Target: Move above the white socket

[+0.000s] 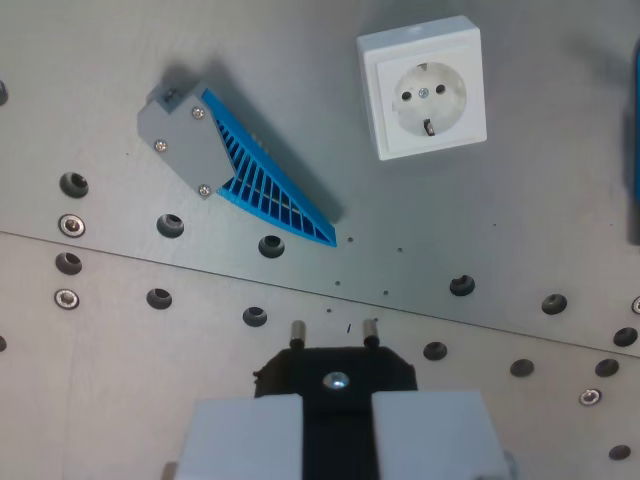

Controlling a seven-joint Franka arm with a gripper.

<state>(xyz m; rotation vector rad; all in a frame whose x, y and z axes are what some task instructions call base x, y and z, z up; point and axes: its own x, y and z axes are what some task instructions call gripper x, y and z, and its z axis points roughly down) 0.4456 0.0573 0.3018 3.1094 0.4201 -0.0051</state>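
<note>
Across the whole wrist view spreads the desk [520, 215], a grey metal plate drilled with rows of holes, some fitted with screws; a seam runs slantwise from the view's left edge down toward its lower right, where two plates meet. No room beyond the plate is visible. At the view's far right edge a dark blue thing is cut off and too blurred to name.

Next in size, the tool [337, 425] fills the bottom middle: two white fingers [240, 440] closed narrowly on a black plug [337, 372], whose two metal pins [297, 331] point up the picture.

A grey and blue ribbed wedge-shaped part [235, 160] lies at upper left, well apart from the plug.

The white socket [423, 87] lies flat near the top, right of centre, slightly turned, its round recess facing the camera.

As a judgement, the task is only partly done: the socket lies well ahead of the plug and to the view's right, so the tool has yet to travel forward and rightward until the pins stand over the recess.
</note>
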